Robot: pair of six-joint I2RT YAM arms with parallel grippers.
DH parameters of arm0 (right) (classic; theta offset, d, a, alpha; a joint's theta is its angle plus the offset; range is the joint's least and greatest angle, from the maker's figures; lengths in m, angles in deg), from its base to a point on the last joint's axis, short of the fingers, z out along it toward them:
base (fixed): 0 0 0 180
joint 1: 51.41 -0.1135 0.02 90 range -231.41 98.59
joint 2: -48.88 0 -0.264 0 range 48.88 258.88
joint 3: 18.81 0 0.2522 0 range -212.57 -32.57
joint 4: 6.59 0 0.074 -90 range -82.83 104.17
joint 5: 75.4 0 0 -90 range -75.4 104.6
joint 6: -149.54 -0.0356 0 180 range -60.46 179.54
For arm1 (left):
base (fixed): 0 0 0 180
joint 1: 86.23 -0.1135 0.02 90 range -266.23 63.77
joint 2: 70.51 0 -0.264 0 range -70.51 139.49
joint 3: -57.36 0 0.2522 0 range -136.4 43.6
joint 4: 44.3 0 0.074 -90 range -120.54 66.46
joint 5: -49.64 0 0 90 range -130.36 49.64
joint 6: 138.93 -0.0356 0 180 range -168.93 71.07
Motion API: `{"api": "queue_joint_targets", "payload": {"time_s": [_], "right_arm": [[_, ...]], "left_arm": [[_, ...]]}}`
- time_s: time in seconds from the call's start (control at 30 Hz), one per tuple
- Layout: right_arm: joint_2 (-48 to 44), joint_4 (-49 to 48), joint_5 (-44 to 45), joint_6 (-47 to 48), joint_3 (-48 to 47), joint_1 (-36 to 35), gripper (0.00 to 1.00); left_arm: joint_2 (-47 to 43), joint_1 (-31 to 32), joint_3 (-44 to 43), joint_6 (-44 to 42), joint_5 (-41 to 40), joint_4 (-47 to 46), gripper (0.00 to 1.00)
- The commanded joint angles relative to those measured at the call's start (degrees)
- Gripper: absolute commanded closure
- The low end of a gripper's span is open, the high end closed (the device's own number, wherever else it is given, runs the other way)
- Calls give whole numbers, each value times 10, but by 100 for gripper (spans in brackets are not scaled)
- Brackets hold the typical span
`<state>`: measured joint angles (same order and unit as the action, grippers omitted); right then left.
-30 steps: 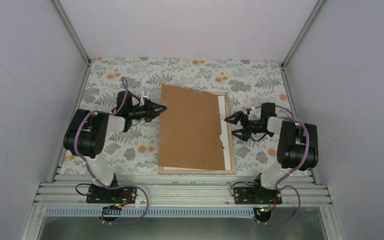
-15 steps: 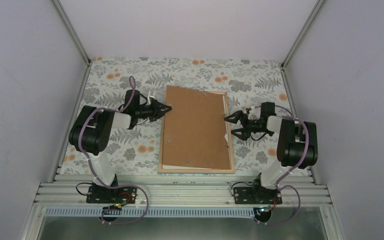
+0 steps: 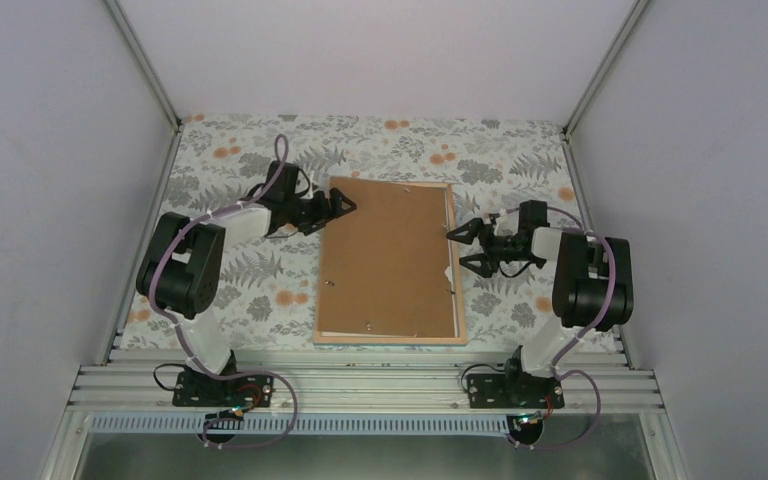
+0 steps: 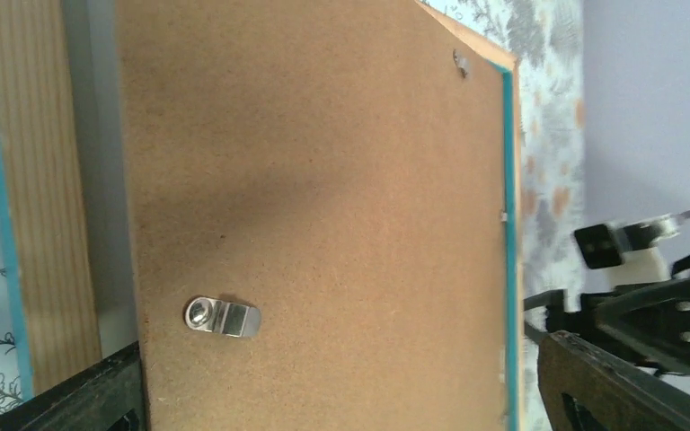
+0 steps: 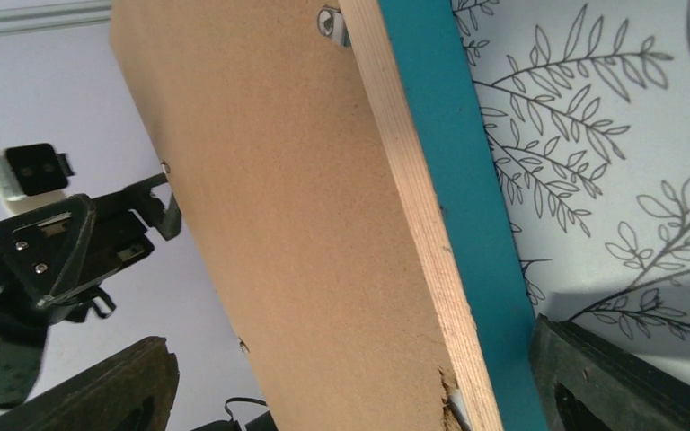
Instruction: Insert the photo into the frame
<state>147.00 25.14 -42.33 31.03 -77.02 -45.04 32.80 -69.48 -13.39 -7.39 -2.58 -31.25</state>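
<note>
The frame (image 3: 390,341) lies face down in the middle of the table, wood-coloured back edges (image 4: 40,180) up and turquoise rim (image 5: 467,180) showing. A plain brown backing board (image 3: 390,260) lies slightly askew on it. The photo is hidden. My left gripper (image 3: 335,207) is open at the frame's far left corner; in its wrist view the left gripper (image 4: 341,409) has its fingers spread wide over the board. My right gripper (image 3: 463,246) is open beside the frame's right edge, and in its own view the right gripper (image 5: 350,400) has that edge between its spread fingers.
A small metal turn clip (image 4: 223,317) is screwed to the backing board, and another clip (image 5: 331,22) sits near the wood edge. The board's right edge has a torn notch (image 5: 445,386). A floral cloth (image 3: 250,270) covers the table; aluminium rails (image 3: 360,385) line the near edge.
The backing board was skewed across the frame with my left gripper shut on its edge; it now lies straighter but still slightly askew. The left gripper has opened and moved toward the far left corner.
</note>
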Motion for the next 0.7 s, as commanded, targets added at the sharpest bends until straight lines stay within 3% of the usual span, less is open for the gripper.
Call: {"api": "queue_joint_targets", "payload": {"time_s": [0.0, 0.13, 0.23, 0.37, 0.47, 0.53, 0.6, 0.67], "right_arm": [[14, 16, 16, 22, -15, -4, 3], [11, 21, 18, 31, -19, 0, 2], [8, 25, 21, 38, -20, 5, 2], [9, 36, 28, 57, -22, 12, 2], [14, 46, 34, 69, -23, 18, 2], [18, 51, 36, 78, -23, 19, 3], [23, 54, 39, 84, -22, 19, 4], [30, 55, 41, 88, -20, 19, 6]], "left_arm": [[-37, 45, -79, -152, -148, 184, 0], [-38, 62, -125, -222, -205, 261, 0], [-37, 61, -139, -244, -194, 305, 0], [-50, 60, -121, -302, -112, 320, 0], [-46, 48, -124, -342, -120, 364, 0], [-77, 17, -98, -332, -134, 345, 1], [-88, -18, -71, -311, -129, 323, 7], [-68, -34, -61, -311, -99, 315, 27]]}}
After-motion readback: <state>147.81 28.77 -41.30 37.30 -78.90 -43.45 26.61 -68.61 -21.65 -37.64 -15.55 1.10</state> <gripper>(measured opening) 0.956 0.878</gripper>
